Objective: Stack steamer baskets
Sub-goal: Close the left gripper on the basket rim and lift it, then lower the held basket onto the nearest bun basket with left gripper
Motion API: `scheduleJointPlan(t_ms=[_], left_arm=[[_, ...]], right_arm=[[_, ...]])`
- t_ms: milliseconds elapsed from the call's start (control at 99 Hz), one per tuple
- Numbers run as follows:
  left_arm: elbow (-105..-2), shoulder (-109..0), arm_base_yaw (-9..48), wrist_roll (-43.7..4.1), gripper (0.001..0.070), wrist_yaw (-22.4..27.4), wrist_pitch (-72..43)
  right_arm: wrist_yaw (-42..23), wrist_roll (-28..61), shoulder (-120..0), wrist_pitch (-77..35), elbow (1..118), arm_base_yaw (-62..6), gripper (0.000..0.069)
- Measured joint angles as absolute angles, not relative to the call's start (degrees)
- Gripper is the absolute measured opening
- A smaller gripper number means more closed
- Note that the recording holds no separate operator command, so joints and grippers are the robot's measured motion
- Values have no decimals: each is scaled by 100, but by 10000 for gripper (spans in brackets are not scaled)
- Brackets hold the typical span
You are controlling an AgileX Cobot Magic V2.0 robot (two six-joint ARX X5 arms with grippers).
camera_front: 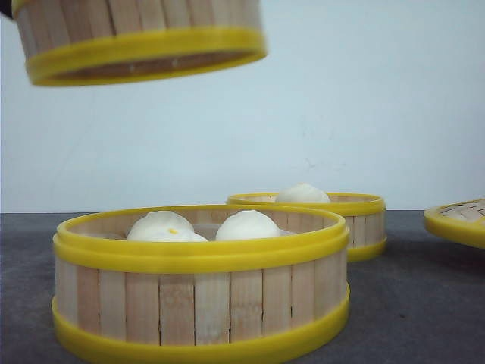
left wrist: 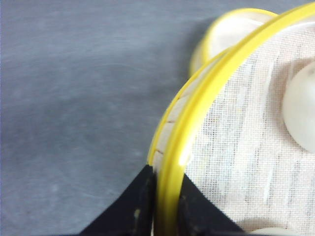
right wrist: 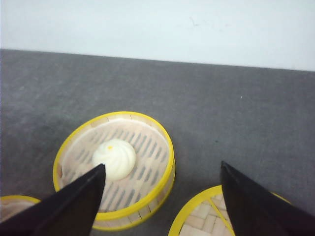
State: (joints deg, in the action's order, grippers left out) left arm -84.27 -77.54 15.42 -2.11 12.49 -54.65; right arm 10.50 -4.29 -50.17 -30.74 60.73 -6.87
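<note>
Front view: lifted basket [camera_front: 140,42] hangs above near-edge basket [camera_front: 201,284].
Left gripper [left wrist: 165,206]: clamps its rim.
Right gripper [right wrist: 162,206]: spread, empty.
Next: you centre it, then lower.

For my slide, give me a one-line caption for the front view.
One steamer basket held in the air above two bun-filled baskets, near and far, on a gray table.
</note>
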Motion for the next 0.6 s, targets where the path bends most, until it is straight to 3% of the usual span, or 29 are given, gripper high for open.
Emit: scheduleJointPlan(t_ms=[151, 303, 596], left_arm=[[-8318, -7732, 2093, -209, 24, 1177, -5520], [-7795, -7734, 2617, -211, 24, 714, -5310], [-6541, -7758, 2783, -366, 24, 611, -4254]], right_arm=[[1050, -429, -4836, -3155, 6173, -687, 460], [1050, -429, -4762, -3256, 6243, -687, 460], [1050, -429, -4729, -3297, 6248, -687, 460]])
